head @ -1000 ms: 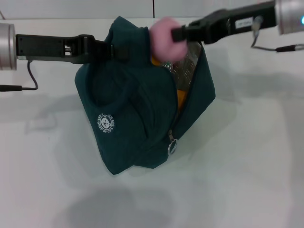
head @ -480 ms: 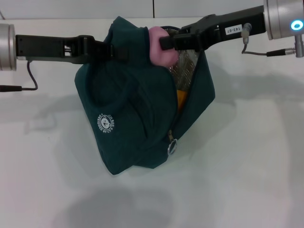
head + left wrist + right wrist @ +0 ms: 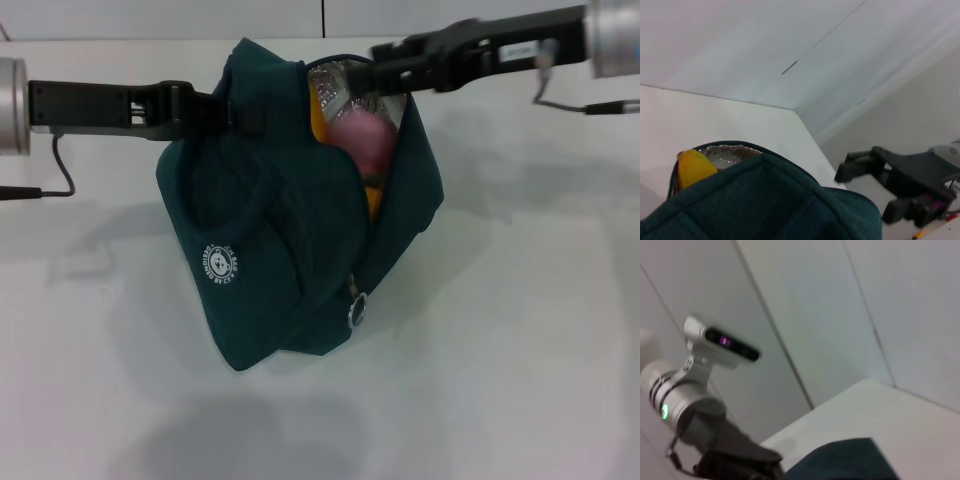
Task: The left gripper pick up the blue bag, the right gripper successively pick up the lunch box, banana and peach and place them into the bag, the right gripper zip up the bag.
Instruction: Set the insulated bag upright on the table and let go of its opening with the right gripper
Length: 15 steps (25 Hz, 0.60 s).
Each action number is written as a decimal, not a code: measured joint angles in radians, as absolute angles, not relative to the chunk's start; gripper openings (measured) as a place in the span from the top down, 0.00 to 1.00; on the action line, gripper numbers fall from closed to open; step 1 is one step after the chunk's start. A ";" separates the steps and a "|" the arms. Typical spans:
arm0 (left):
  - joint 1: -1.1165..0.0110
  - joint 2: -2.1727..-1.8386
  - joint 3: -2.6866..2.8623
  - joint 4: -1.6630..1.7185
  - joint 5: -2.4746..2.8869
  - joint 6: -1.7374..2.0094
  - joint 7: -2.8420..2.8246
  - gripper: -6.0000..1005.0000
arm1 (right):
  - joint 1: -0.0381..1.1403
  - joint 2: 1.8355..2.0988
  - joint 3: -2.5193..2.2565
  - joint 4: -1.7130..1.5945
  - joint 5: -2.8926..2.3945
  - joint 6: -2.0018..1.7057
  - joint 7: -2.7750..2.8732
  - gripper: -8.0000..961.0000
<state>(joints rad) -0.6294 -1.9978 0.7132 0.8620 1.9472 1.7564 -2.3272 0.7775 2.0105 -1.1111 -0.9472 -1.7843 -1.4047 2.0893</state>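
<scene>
Dropped from the right pincer (image 3: pixel 385 62) a moment ago, the peach (image 3: pixel 362 142) now lies inside the blue bag (image 3: pixel 270 230), against the foil lining beside the banana (image 3: pixel 320 112). That pincer hovers over the bag's open mouth, fingers apart and empty. On the other side, the left pincer (image 3: pixel 238 112) is clamped on the bag's top edge, holding it above the white tabletop (image 3: pixel 520 330).

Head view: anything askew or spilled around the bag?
Nothing spilled. The dark teal fabric bag hangs tilted from the left gripper, its zipper open. The round pink peach sits in the foil-lined mouth below the right gripper; the yellow-orange banana peeks out.
</scene>
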 joint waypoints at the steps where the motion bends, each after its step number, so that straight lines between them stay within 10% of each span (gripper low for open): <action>1: -0.628 -1.997 0.713 0.862 1.946 1.756 -2.327 0.91 | 0.767 2.010 -1.100 -0.957 -1.781 -1.410 2.097 0.56; 8: -0.619 -1.996 0.714 0.862 1.945 1.757 -2.327 0.91 | 0.667 1.970 -0.986 -1.015 -1.787 -1.458 2.265 0.30; 15: -0.620 -1.996 0.716 0.862 1.945 1.759 -2.325 0.91 | 0.639 1.919 -0.904 -0.846 -1.779 -1.474 2.375 0.31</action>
